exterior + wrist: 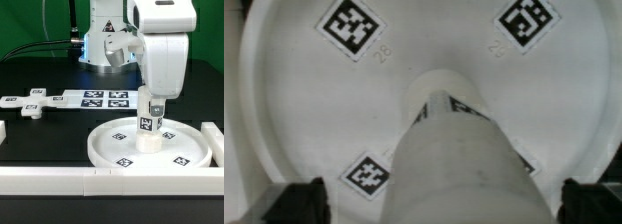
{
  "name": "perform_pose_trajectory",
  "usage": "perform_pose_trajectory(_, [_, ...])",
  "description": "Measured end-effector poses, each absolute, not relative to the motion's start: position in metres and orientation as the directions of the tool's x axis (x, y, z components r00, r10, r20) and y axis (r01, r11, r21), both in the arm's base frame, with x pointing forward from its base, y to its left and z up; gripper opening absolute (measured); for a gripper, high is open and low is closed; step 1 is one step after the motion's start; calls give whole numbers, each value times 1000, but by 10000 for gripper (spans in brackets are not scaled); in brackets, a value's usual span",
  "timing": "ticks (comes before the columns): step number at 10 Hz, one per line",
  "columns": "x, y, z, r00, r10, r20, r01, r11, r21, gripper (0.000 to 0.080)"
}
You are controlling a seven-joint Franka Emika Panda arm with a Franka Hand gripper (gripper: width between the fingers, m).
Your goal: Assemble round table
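The large round rimmed disc [115, 148] lies on the table, tags facing up. The short thick cylinder [150, 130] stands upright at its centre. My gripper [150, 112] comes straight down over the cylinder's top. In the wrist view the cylinder [455, 160] runs between my two dark fingertips [299, 200], and the disc [420, 40] fills the background. My gripper [446, 205] is open: bare disc shows between one finger and the cylinder, and the other finger sits close beside it. The flat cross-shaped piece [28, 107] lies apart at the exterior view's left.
The marker board [105, 98] lies behind the disc. Long white border bars run along the front [90, 180] and the exterior view's right [213, 140], and a short end shows at the left [3, 130]. The arm's base [108, 40] stands at the back.
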State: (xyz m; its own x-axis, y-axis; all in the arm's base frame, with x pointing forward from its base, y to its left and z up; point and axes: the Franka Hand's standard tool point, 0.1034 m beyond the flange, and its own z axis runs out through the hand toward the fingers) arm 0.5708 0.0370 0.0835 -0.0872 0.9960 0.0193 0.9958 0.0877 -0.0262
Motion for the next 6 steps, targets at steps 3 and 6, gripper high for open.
perform_pose_trajectory(3, [571, 36, 83, -228, 974, -1, 973, 227, -27, 649])
perform_pose_trajectory(6, [569, 43, 81, -239, 971, -3, 971, 239, -33, 437])
